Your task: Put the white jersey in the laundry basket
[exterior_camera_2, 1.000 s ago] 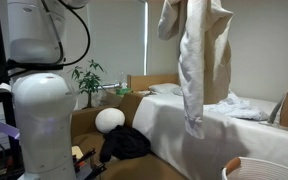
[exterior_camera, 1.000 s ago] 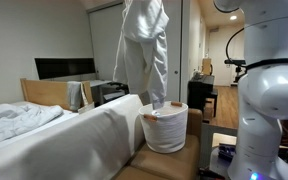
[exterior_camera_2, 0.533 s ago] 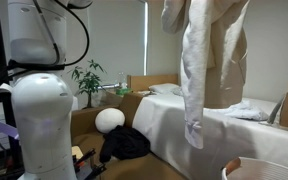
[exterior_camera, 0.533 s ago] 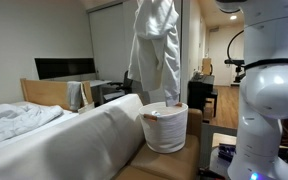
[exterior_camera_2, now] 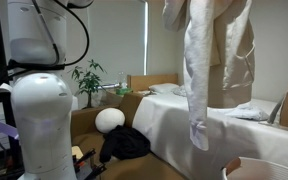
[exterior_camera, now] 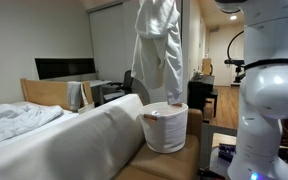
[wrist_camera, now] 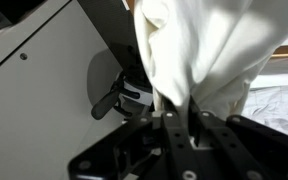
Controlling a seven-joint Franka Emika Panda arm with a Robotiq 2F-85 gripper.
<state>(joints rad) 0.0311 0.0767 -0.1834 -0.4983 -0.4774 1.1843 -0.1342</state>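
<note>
Gripper (wrist_camera: 180,118): fingers (wrist_camera: 167,128) clamped together on a bunched fold of the jersey (wrist_camera: 209,50), which hangs full length below. In an exterior view the jersey (exterior_camera: 160,55) hangs over the basket (exterior_camera: 166,135), its hem apparently at the rim, though the view is too small to be sure. Done: pick-up and carry. Left: lowering and release. Legible writing: 0 items

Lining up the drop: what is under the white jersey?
The laundry basket stands below the white jersey, whose lowest sleeve ends near its rim. The basket's inside is hidden.
</note>
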